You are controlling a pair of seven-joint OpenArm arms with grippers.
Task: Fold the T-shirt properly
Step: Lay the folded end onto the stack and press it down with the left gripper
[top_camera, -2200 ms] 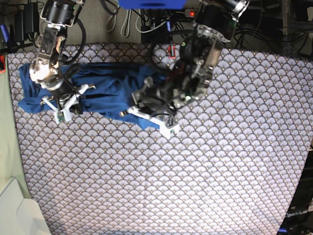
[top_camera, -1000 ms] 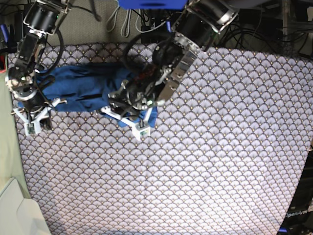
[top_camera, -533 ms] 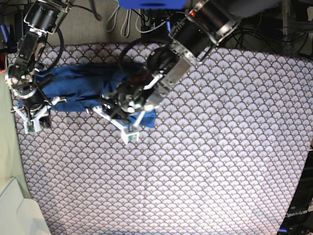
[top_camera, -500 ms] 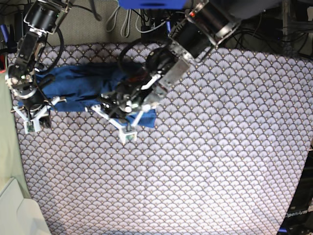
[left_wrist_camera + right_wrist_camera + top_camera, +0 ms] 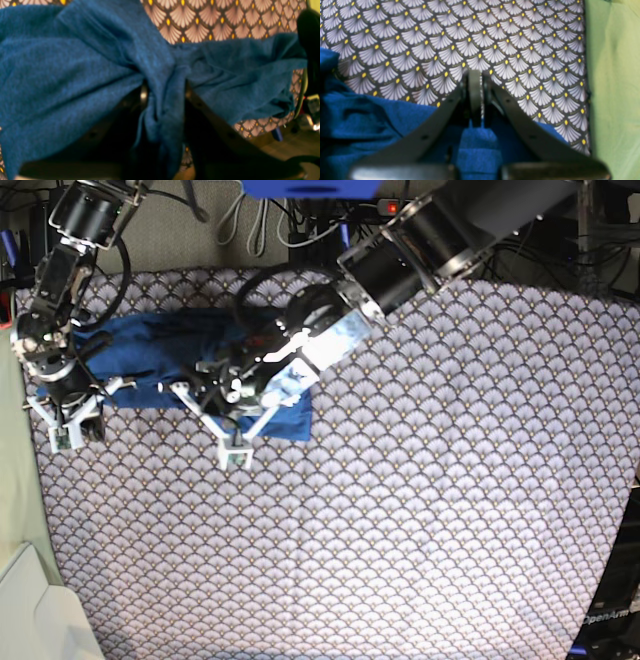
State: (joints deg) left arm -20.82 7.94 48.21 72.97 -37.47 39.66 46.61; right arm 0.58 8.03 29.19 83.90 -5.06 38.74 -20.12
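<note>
Carrying the T-shirt (image 5: 160,355) flat across itself works best while left gripper (image 5: 163,100) and right gripper (image 5: 475,97) both pinch cloth firmly

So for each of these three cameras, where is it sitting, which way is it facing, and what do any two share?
Base: overhead, looking down on the patterned tablecloth; both arms show.
Left wrist: behind the left pincer, facing the bunched T-shirt pinched in it.
Right wrist: behind the right pincer, shut, facing cloth and a green surface.
Shared: the blue T-shirt and tablecloth appear in all three.
</note>
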